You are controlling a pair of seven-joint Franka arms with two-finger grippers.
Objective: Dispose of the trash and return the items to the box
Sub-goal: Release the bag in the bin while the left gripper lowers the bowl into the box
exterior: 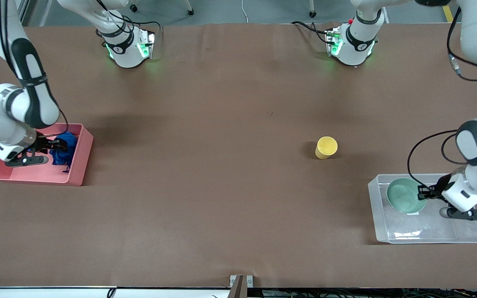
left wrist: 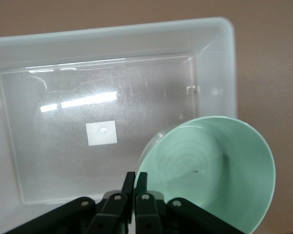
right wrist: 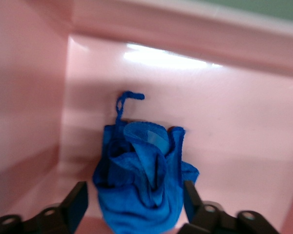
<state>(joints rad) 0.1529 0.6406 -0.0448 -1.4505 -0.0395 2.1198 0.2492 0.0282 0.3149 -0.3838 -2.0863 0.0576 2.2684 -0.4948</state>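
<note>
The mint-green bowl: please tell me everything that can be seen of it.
The mint-green bowl is shallow, round and pale, of smooth plastic by its look, with faint rings on its inside and nothing in it. It is about upright, its opening facing up, inside or just above the clear box at the left arm's end of the table; whether it touches the bottom cannot be told. The left gripper is shut on its rim, fingers pressed close together. Nothing else touches it.
</note>
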